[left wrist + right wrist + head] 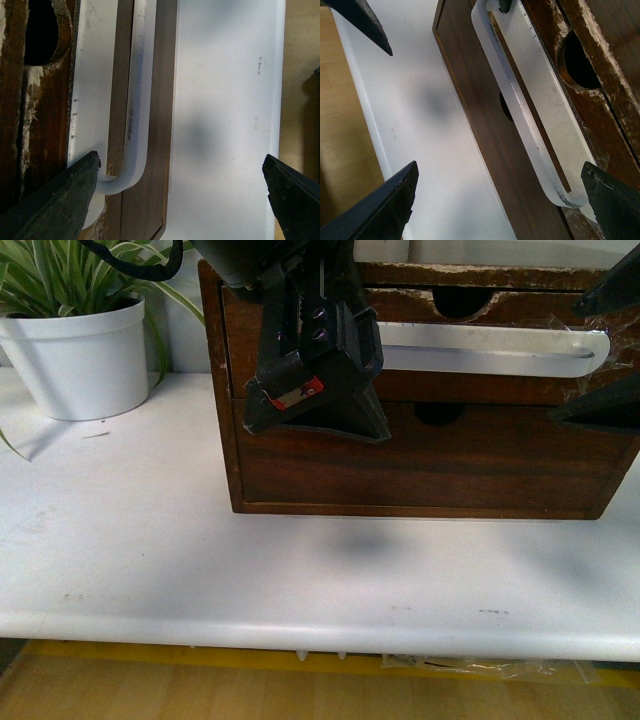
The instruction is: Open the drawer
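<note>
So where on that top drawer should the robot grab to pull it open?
The long white handle, from the front. It stands off the drawer front with a gap behind the bar, so the left gripper can probably hook behind and pull.

Dark brown wood on the drawer (470, 388), grained, chipped rough and pale along the top edge. Smooth white plastic for the handle (490, 350), faintly glossy, scuffed grey at its bend; clear crinkled tape (605, 340) shiny at one end. Smoother, satin wood on the lower drawer front (430, 465). Matt white table (300, 560), smooth, lightly speckled. Matt black on the left claw (180, 156) and right claw (500, 170), slightly grainy, perhaps plastic or rubber. Smooth white pot (80, 360), low sheen.
</note>
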Robot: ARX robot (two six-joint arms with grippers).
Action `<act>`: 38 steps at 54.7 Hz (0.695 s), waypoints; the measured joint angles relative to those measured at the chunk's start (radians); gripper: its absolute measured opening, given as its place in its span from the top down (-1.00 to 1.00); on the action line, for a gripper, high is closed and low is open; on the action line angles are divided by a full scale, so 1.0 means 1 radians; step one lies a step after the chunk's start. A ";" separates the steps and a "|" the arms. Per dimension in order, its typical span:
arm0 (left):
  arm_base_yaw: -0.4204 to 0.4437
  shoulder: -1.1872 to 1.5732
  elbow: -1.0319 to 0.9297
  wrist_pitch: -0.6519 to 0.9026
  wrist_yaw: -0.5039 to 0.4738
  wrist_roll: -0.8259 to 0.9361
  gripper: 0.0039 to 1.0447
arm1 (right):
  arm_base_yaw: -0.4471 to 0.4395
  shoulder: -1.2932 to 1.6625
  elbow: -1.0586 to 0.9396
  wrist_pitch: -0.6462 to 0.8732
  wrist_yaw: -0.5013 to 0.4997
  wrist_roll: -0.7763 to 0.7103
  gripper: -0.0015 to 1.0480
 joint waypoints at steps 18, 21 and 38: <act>0.005 0.022 0.039 -0.076 0.022 0.031 -0.89 | -0.006 0.043 0.010 0.002 0.000 -0.001 -0.83; 0.003 0.023 0.040 -0.076 0.025 0.031 -0.89 | -0.002 0.051 0.019 0.002 0.001 0.000 -0.83; -0.018 0.029 0.060 -0.138 0.043 0.043 -0.89 | 0.029 0.085 0.049 -0.008 0.024 -0.006 -0.83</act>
